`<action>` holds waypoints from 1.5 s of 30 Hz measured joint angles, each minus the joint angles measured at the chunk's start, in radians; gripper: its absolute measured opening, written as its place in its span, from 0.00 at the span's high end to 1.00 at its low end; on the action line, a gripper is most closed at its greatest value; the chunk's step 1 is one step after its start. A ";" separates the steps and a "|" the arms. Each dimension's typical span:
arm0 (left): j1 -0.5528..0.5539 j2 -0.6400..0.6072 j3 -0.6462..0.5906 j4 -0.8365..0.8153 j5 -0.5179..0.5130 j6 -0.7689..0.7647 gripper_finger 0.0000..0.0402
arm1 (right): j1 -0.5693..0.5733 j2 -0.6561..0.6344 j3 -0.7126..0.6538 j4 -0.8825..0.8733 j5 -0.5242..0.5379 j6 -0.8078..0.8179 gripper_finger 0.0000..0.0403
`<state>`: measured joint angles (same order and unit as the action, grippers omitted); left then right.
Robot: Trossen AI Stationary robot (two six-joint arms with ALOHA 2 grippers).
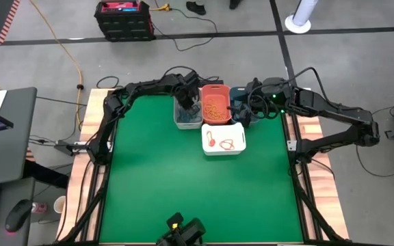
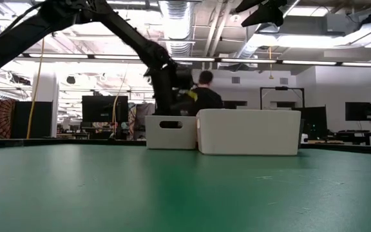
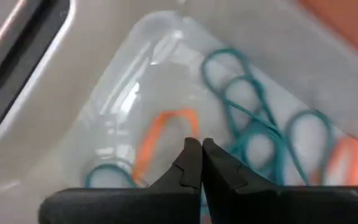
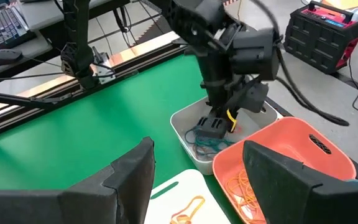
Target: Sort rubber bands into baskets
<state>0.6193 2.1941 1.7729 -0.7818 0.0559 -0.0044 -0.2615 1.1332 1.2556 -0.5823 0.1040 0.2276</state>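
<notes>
Left gripper (image 3: 201,163) is down inside the light grey basket (image 1: 183,121), fingertips pinched together among teal and orange rubber bands (image 3: 253,124); whether a band is caught, I cannot tell. Tangled loops could ride up with it. Right gripper (image 4: 197,171) hangs spread wide beside the coral basket (image 4: 303,149).

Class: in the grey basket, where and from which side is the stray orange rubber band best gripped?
Grip the orange rubber band on its free long side, coming straight down from above: it lies flat on the grey basket floor, walls block the sides, and teal bands crowd its other side.
</notes>
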 joint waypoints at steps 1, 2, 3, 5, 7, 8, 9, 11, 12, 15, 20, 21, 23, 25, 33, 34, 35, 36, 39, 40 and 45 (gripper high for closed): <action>0.000 -0.001 0.028 -0.030 0.004 0.009 1.00 | 0.000 0.000 0.000 0.000 0.000 0.000 0.33; 0.002 -0.004 0.058 -0.049 0.013 0.018 1.00 | 0.000 0.000 0.000 0.000 0.000 -0.001 0.33; 0.004 -0.008 0.088 -0.066 0.027 0.025 1.00 | 0.000 0.000 0.000 0.000 0.000 -0.003 0.33; 0.006 -0.013 0.144 -0.115 0.033 0.043 1.00 | 0.000 0.000 0.000 0.000 0.000 -0.004 0.33; 0.006 -0.013 0.187 -0.161 0.029 0.062 1.00 | 0.000 0.000 0.000 0.000 0.000 -0.008 0.33; 0.006 -0.011 0.203 -0.178 0.026 0.069 1.00 | -0.001 0.000 0.000 0.000 0.000 -0.008 0.33; 0.006 -0.011 0.217 -0.188 0.027 0.071 1.00 | -0.001 0.000 0.000 0.000 0.000 -0.008 0.33; 0.005 -0.011 0.243 -0.201 0.030 0.072 1.00 | -0.001 0.000 0.000 0.000 0.000 -0.011 0.33; 0.005 -0.011 0.251 -0.210 0.042 0.072 1.00 | -0.001 0.000 0.000 0.000 0.000 -0.014 0.33; 0.005 -0.012 0.253 -0.225 0.059 0.064 1.00 | -0.001 0.000 0.000 0.000 0.000 -0.016 0.33; -0.013 0.027 0.251 -0.229 0.042 0.063 0.92 | 0.000 0.000 0.000 0.000 0.001 -0.019 0.33; -0.015 0.038 0.251 -0.231 0.030 0.062 0.88 | 0.000 0.000 0.000 0.000 0.000 -0.019 0.33; -0.017 0.062 0.250 -0.227 0.022 0.062 0.80 | 0.001 0.000 0.000 0.000 0.000 -0.019 0.33; -0.017 0.080 0.250 -0.228 0.021 0.065 0.71 | 0.007 0.000 0.000 0.000 0.001 -0.018 0.33; -0.016 0.157 0.251 -0.229 -0.054 0.074 0.53 | 0.013 0.000 0.000 0.004 0.001 -0.011 0.33; -0.016 0.162 0.252 -0.234 -0.061 0.074 0.53 | 0.013 0.000 0.000 0.003 0.001 -0.010 0.33; -0.016 0.170 0.254 -0.238 -0.063 0.074 0.53 | 0.013 0.000 0.000 0.004 0.002 -0.010 0.33; -0.018 0.173 0.255 -0.240 -0.064 0.075 0.54 | 0.013 0.000 0.000 0.006 0.002 -0.007 0.33; -0.024 0.174 0.255 -0.248 -0.069 0.099 0.64 | 0.013 0.000 0.000 0.007 0.002 0.000 0.33; -0.026 0.175 0.255 -0.248 -0.073 0.104 0.69 | 0.013 0.000 0.000 0.007 0.002 0.000 0.33; -0.031 0.175 0.254 -0.260 -0.069 0.122 0.97 | 0.013 0.000 0.000 0.008 0.002 0.000 0.33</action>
<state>0.5884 2.3692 2.0270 -1.0422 -0.0132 0.1173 -0.2485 1.1332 1.2556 -0.5747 0.1055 0.2276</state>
